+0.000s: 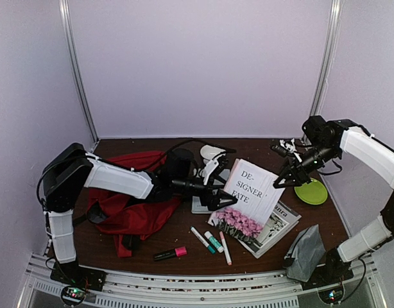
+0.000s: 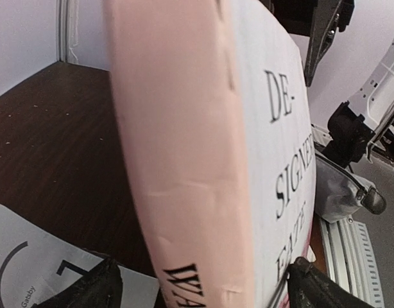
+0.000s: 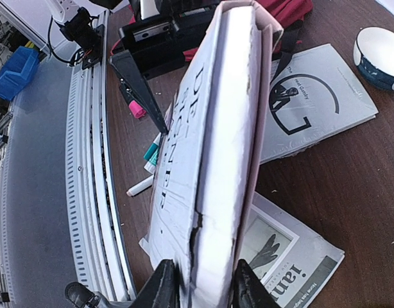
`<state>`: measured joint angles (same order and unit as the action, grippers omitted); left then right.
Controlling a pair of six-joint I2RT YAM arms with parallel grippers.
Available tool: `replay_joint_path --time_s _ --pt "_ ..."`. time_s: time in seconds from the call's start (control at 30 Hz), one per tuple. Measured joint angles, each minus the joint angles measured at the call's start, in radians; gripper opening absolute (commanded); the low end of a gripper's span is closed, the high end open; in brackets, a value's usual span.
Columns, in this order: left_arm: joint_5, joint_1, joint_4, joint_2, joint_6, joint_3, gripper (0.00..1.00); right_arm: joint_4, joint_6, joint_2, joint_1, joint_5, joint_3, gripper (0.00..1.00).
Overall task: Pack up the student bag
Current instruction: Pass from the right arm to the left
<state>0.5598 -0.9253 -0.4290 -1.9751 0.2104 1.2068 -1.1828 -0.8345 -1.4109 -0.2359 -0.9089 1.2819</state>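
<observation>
A: Right pincer (image 3: 206, 285)?
B: Narrow, clamped on the upper right edge of the white book (image 1: 251, 189). The cover reads "DE-SIGNER FATE" and the spine is pale pink. The book is tilted, its low end down at the left pincer (image 1: 217, 196).

A: Left pincer?
B: Jaws wide, one finger on each side of the book's low end (the spine-side finger (image 2: 94, 289) shows a gap, the other sits right at the cover). Not clamped.

A: Student bag?
B: The red student bag (image 1: 129, 205) is slumped on the table (image 1: 184, 234) behind the left pincer, partly under that arm's forearm. It is well apart from the right pincer. Cannot tell whether its mouth is open.

A: Under the book?
B: A magazine (image 1: 274, 224) lies flat below both pincers. Pink flowers show at the book's low edge (book cover or magazine, cannot tell). A "Great Gatsby" booklet (image 3: 312, 96) lies flat beside the left pincer.

A: Anything else?
B: A white-and-blue bowl (image 1: 213, 153) is just beyond the left pincer. A lime-green plate (image 1: 311, 191) is just beside the right pincer. A grey pouch (image 1: 304, 253) stands nearer the arm bases than the right pincer. A pink highlighter (image 1: 170, 253), a teal marker (image 1: 214, 242) and a white pen (image 1: 225, 248) lie on the near side of the left pincer.
</observation>
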Motion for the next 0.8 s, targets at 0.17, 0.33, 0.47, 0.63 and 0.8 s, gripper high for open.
replay_joint_path --time_s 0.17,0.33,0.47,0.63,0.8 --pt "0.103 0.002 -0.040 -0.053 0.003 0.011 0.78 0.020 -0.007 0.001 -0.004 -0.001 -0.023 0.30" --pt "0.220 0.008 -0.115 -0.059 0.060 0.013 0.55 0.040 -0.002 0.001 -0.012 0.003 -0.028 0.30" --pt "0.302 0.024 -0.185 -0.061 0.124 0.013 0.34 0.065 0.023 0.001 -0.015 0.007 -0.032 0.31" --pt "0.354 0.047 -0.218 -0.066 0.206 0.013 0.21 0.095 0.055 0.001 -0.019 -0.003 -0.032 0.55" --pt "0.348 0.056 -0.265 -0.033 0.279 -0.035 0.27 0.089 0.079 0.002 -0.011 -0.018 -0.029 0.78"
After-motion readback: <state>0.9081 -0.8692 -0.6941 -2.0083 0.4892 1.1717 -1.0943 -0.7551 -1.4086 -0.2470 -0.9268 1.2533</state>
